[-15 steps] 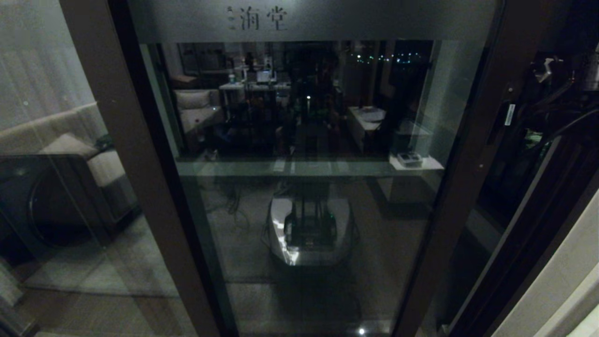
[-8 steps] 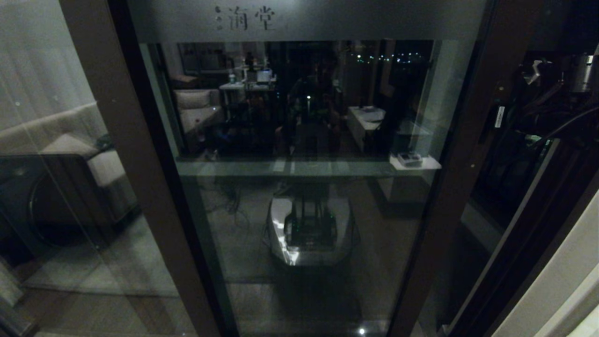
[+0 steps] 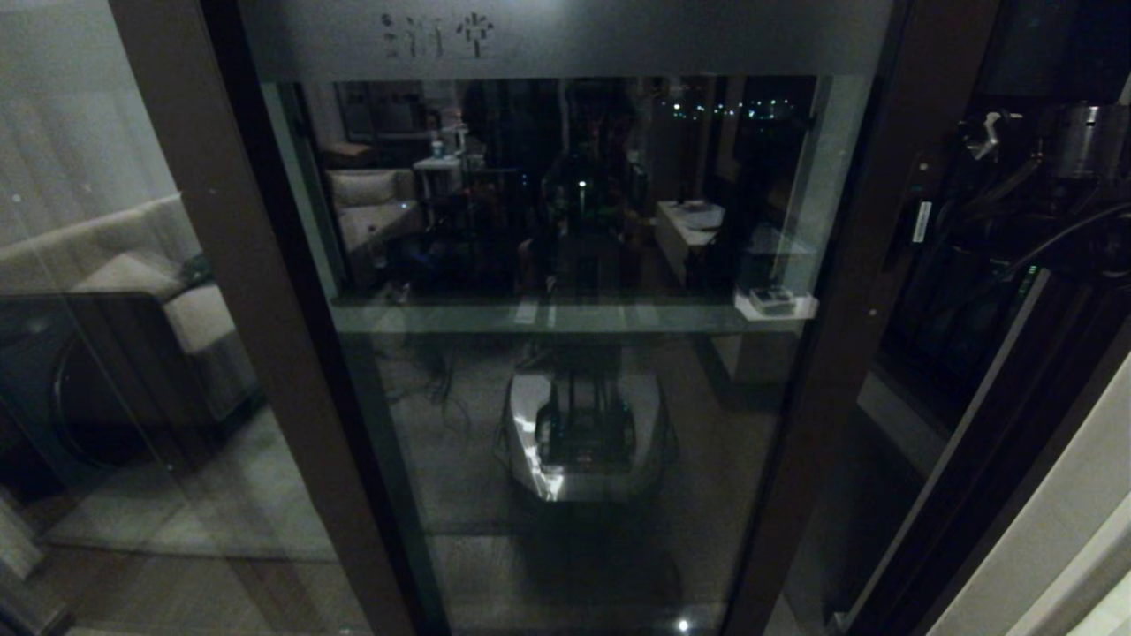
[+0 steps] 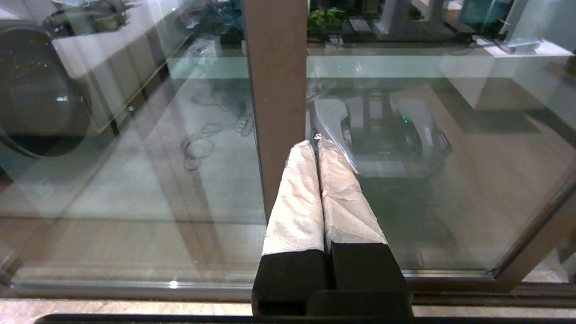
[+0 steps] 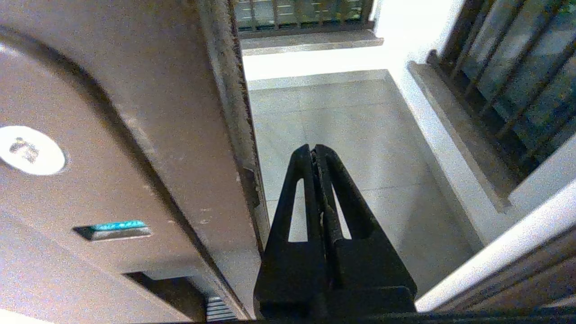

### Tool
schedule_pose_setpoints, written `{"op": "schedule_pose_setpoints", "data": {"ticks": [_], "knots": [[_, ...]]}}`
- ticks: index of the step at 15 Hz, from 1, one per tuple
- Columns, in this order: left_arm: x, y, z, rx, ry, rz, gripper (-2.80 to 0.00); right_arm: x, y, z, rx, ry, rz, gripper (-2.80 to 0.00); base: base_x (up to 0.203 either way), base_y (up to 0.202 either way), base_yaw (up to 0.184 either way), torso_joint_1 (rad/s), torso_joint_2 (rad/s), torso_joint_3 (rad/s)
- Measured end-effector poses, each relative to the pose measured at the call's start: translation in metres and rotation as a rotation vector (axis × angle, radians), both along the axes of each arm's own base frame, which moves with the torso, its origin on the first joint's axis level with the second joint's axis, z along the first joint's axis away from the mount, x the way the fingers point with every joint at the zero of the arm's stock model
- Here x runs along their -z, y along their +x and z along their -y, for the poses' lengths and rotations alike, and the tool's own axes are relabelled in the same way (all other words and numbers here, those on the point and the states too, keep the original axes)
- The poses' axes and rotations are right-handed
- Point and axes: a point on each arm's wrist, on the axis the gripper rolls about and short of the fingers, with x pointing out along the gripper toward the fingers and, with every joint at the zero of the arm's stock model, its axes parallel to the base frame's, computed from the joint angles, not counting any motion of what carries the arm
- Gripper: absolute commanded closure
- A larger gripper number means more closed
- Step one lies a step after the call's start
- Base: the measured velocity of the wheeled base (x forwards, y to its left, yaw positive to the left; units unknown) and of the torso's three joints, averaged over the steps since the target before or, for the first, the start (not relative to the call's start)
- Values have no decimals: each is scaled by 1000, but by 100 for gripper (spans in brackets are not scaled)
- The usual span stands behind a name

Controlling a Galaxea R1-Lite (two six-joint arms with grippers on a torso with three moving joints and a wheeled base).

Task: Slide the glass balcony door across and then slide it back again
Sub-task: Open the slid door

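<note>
The glass balcony door point(image 3: 574, 221) fills the head view, with a frosted top band and a dark brown right stile point(image 3: 848, 309). An open gap lies to the right of that stile, and my right arm point(image 3: 1034, 194) reaches into it. In the right wrist view my right gripper point(image 5: 312, 148) is shut with nothing in it. It sits right beside the stile's edge strip point(image 5: 229, 90), near the handle slot point(image 5: 112, 229). My left gripper point(image 4: 315, 143) has white-wrapped fingers and is shut and empty. Its tips are at the glass beside a brown post point(image 4: 276, 90).
The fixed glass panel point(image 3: 106, 265) and its brown post point(image 3: 265, 353) stand on the left. Past the gap are the pale balcony floor point(image 5: 351, 135), a white sill point(image 5: 454, 148) and the barred side window point(image 5: 508, 67). The door track point(image 4: 135, 288) runs along the floor.
The door has slid to the left, taking its top lettering and right stile with it. The gap on the right has widened. My right arm has followed the stile leftward.
</note>
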Motion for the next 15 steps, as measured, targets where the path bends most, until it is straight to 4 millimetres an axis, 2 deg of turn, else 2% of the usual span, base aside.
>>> {"op": "schedule_pose_setpoints", "data": {"ticks": [15], "knots": [[0,0,0,0,0,0,0,-2,-1,-36,-39,-3,12,0,0,0,0,0,0,0]]}}
